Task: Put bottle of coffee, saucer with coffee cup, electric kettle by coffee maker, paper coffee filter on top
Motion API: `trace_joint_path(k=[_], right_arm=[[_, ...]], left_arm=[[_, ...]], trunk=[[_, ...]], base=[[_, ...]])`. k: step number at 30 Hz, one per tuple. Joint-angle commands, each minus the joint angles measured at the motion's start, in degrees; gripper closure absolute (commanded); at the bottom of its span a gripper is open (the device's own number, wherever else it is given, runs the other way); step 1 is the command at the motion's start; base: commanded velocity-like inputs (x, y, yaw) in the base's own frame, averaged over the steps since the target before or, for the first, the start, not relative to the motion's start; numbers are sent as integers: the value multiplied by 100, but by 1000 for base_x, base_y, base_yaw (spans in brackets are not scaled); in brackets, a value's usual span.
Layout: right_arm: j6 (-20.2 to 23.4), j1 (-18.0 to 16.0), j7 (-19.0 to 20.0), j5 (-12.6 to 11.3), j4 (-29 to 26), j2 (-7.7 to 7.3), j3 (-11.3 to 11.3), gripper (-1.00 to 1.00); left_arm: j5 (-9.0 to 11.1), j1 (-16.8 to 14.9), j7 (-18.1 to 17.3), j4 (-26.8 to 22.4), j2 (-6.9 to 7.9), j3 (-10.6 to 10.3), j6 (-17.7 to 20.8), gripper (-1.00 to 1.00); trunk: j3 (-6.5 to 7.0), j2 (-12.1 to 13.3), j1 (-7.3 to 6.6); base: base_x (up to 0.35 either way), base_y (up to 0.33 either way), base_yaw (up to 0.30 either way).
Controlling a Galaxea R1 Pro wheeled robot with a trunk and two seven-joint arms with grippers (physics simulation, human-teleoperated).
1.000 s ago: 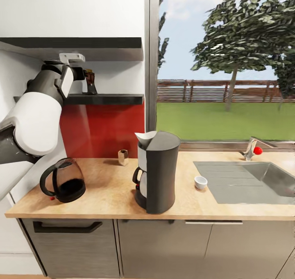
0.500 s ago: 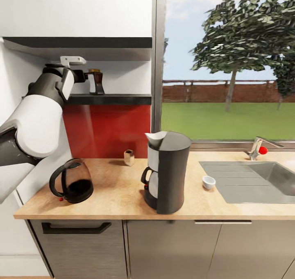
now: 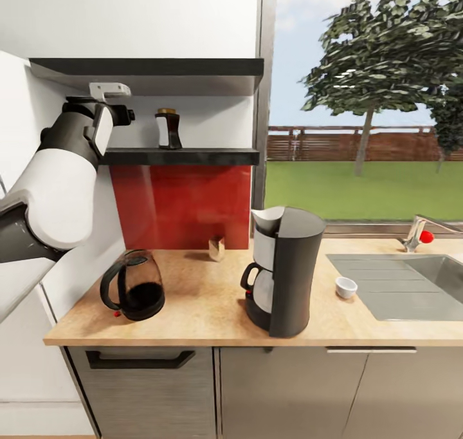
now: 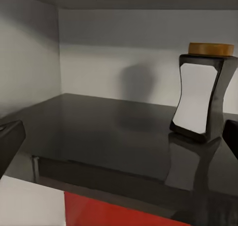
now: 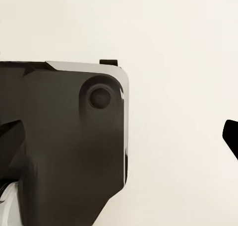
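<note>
In the head view the left arm is raised to the height of the kitchen shelf [image 3: 186,156], its gripper [image 3: 128,114] at the shelf's left end, short of the bottle of coffee [image 3: 168,129], which stands upright on the shelf, apart from the gripper. Below, on the kitchen countertop [image 3: 206,310], the coffee maker [image 3: 286,270] stands near the middle with the paper coffee filter [image 3: 267,219] sitting on its top at the left side; the electric kettle [image 3: 134,286] stands well to its left, and the coffee cup [image 3: 346,288] sits just to its right, between the machine and the steel sink [image 3: 411,284]. A small brown box [image 3: 217,248] stands by the red backsplash. In the left wrist view the bottle [image 4: 203,91] stands upright on the dark shelf board [image 4: 109,136], gold lid up and pale label facing the camera — the two dark fingertips [image 4: 10,139] sit at opposite edges of the picture, spread wide with nothing between them. In the right wrist view a dark rounded robot part [image 5: 64,136] lies against a pale background, with two dark fingertips [image 5: 232,135] at opposite edges — that gripper is spread wide.
</note>
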Motion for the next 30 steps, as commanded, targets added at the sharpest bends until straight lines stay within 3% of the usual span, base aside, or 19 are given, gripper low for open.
trace_joint_path(k=[1, 9, 16, 21, 30], right_arm=[[-19, -3, 3, 2, 5, 0, 0, -100], [-19, -1, 4, -1, 5, 5, -16, -100], [-19, -1, 4, -2, 5, 5, -17, -100], [-19, -1, 4, -2, 4, 5, -17, -100], [-19, -2, 4, -2, 3, 5, -17, -100]], left_arm=[[-2, -2, 8, -4, -8, 26, 16, -100], [-2, -1, 8, 0, -10, 25, 20, -100], [-2, -1, 7, 0, -10, 25, 21, -100], [-2, 80, 7, -6, -10, 25, 10, -100], [-2, 111, 7, -8, -4, 25, 12, -100]], trunk=[[-3, -2, 3], [-1, -2, 3], [17, -2, 3], [30, -2, 3], [33, -2, 3]], base=[[183, 21, 0], [297, 5, -18], [279, 0, -221], [59, 0, -209], [6, 0, -25]])
